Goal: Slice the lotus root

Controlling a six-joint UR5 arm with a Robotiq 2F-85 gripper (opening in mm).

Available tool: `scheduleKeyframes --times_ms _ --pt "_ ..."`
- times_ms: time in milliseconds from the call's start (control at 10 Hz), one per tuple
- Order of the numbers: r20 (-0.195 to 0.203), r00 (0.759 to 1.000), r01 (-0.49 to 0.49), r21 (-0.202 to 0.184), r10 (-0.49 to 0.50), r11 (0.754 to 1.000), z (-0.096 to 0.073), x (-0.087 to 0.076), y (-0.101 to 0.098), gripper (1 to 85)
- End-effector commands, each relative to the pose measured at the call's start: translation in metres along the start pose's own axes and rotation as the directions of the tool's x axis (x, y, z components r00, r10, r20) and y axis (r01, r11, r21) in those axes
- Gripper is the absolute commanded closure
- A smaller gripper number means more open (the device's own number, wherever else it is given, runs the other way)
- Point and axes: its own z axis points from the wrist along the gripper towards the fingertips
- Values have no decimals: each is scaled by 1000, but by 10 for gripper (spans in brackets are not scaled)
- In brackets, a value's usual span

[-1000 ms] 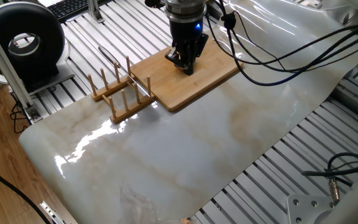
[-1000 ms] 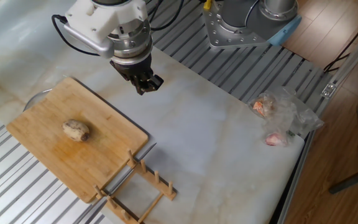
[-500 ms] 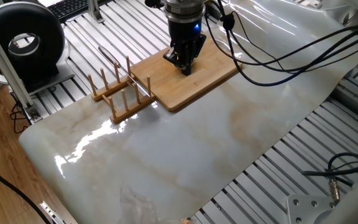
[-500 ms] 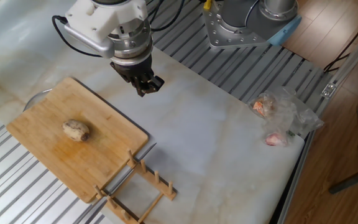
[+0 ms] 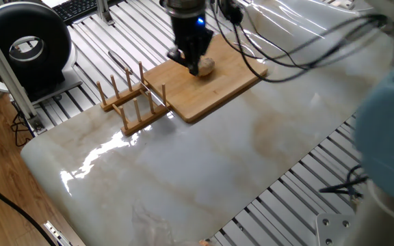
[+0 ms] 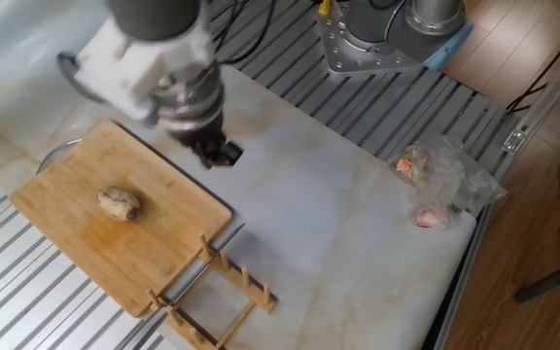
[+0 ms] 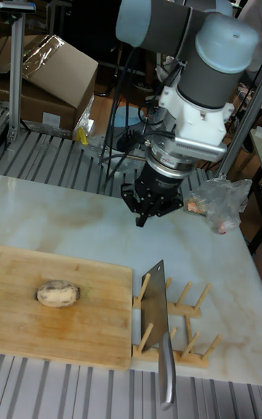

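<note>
My hand (image 7: 148,209): hangs above the table, holding nothing. The short dark fingers (image 6: 224,154) point down. They stand together.

Lotus root (image 6: 119,203): a small tan lump lying on the board, below my hand and off to one side. It is not touched by my fingers. In one fixed view it shows just behind my hand (image 5: 191,63), partly hidden, at (image 5: 205,65).

Board (image 7: 94,316): a pale bamboo slab lying flat on the table. My hand hovers near its edge. In the tall fixed view the lotus root (image 7: 57,293) sits well in from that edge.

Rack (image 7: 182,332): a wooden peg stand, just beside the board at the end nearer my hand. It touches or nearly touches the board's edge.

Cleaver (image 7: 157,326): a broad steel blade standing between the rack's pegs. Its handle points away from my hand, past the table's rim.

Table (image 5: 204,171): a glossy pale marbled sheet under my hand, laid over slatted metal rails.

Plastic bag (image 6: 438,180): clear and crumpled, with pinkish bits inside. It lies on the table well apart from my hand, near the far corner.
</note>
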Motion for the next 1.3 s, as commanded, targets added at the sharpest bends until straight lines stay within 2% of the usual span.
scheduleKeyframes --times_ms 0,100,200,300,500,600,700,800,1000,1200 --pt "19 1000 1 -13 -1 1000 -6 -42 9 843" --pt "24 1000 -6 -16 6 1000 -5 -46 10 843" --pt "23 1000 -8 2 8 1000 -5 -45 4 843" --pt "19 1000 -3 11 3 1000 -6 -37 -4 843" --pt "-1 1000 12 13 -12 1000 -6 -32 -4 843" --pt "9 999 51 23 -51 998 -6 -34 -7 753" --pt "54 996 68 63 -71 996 -7 -47 -16 647" --pt "49 997 59 68 -63 996 -6 -48 -16 647" --pt "36 999 19 55 -21 998 -11 -79 11 647" --pt "35 999 3 42 -5 999 -18 -99 28 647"
